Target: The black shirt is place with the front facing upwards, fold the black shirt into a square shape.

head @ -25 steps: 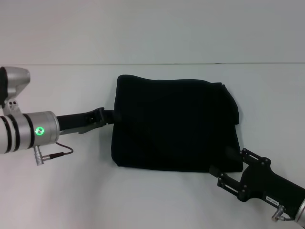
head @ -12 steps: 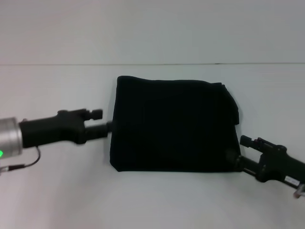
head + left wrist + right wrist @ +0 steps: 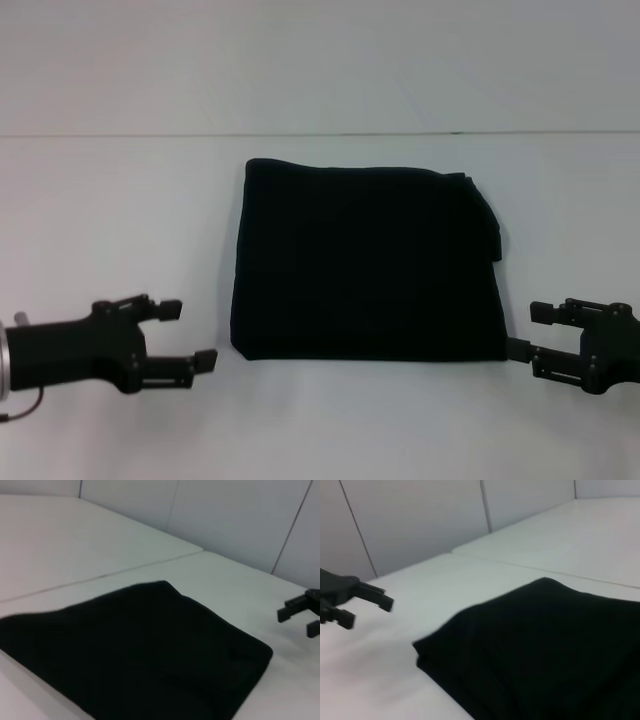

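Observation:
The black shirt lies folded into a near-square block in the middle of the white table; its lettering and neck label are hidden. My left gripper is open and empty, just off the shirt's near left corner, not touching it. My right gripper is open and empty, close beside the shirt's near right corner. The left wrist view shows the shirt with the right gripper beyond it. The right wrist view shows the shirt with the left gripper beyond it.
The white table spreads on all sides of the shirt. A thin seam runs across its far part. Pale wall panels stand behind the table in the wrist views.
Both arms have drawn back from the shirt's side edges toward the near edge of the table. Both grippers now stand clear of the cloth with open fingers. The shirt lies flat and still.

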Motion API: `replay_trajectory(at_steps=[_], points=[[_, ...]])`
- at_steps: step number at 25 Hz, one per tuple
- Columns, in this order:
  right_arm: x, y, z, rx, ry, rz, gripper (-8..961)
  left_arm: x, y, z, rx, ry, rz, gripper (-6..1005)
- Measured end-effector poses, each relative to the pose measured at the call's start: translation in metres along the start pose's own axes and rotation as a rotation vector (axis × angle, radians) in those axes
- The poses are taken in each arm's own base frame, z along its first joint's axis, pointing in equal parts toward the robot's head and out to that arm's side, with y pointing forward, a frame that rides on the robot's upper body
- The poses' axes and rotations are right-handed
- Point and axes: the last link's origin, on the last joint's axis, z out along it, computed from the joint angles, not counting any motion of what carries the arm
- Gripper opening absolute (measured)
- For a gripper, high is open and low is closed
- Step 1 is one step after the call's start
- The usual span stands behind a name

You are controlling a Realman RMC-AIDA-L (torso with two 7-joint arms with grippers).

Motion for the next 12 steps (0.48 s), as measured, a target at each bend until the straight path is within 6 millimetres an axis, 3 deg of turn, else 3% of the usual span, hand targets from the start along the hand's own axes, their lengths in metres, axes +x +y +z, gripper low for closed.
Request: replay_trajectory(at_steps=[5, 12], points=[[0.009, -0.001, 0.004, 0.023, 0.019, -0.059, 688, -0.014, 0.002, 0.003, -0.002, -0.018, -0.028, 946], [0.019, 0.003, 0.006, 0.024, 0.029, -0.094, 689, -0.015, -0.003, 0.004, 0.029, -0.025, -0.024, 946]])
